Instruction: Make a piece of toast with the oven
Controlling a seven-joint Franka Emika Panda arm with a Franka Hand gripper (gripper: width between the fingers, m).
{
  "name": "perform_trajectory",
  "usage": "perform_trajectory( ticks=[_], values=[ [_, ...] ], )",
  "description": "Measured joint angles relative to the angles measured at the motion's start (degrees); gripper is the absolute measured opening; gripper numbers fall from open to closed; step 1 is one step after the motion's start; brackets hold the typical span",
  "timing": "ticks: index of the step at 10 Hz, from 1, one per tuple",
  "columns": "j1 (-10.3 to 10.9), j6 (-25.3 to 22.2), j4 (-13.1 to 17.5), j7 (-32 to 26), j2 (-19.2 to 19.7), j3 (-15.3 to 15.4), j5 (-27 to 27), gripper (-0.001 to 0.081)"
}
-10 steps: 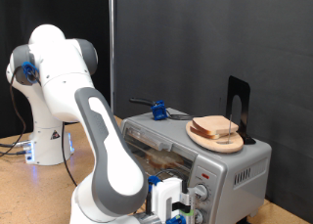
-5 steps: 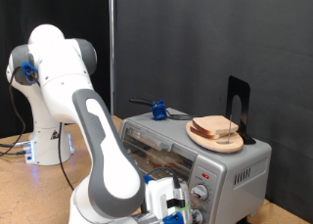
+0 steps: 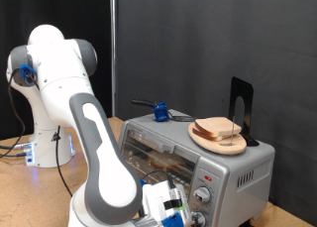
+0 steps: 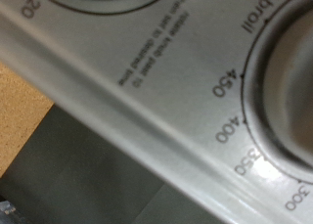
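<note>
The silver-grey oven stands at the exterior view's lower right with its glass door shut. Something brownish shows dimly behind the glass; I cannot tell what it is. Two slices of pale toast lie on a round wooden plate on the oven's top. My gripper is low at the oven's front, right next to the round knobs. The wrist view shows mostly the oven's panel very close, with a temperature dial marked broil, 450, 400. No fingers show there.
A blue-and-black tool and a black upright stand sit on the oven's top behind the plate. My arm's white base stands on the wooden table at the exterior view's left. A black curtain hangs behind.
My forearm has shifted slightly towards the exterior view's left and bottom, and my hand has turned, staying by the knobs. The toast, plate and oven have not moved.
</note>
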Motion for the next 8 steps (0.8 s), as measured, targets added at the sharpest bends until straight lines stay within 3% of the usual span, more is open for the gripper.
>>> perform_trajectory(
  ticks=[2, 6, 7, 8],
  values=[
    [-0.1, -0.2, -0.2, -2.5, 0.0, 0.0, 0.5, 0.0096],
    [-0.1, -0.2, -0.2, -1.8, 0.0, 0.0, 0.5, 0.0096],
    [-0.3, -0.7, -0.2, -1.4, -0.3, 0.0, 1.0, 0.0157],
    [-0.6, -1.1, -0.6, -0.7, -1.1, 0.0, 1.0, 0.0157]
  ],
)
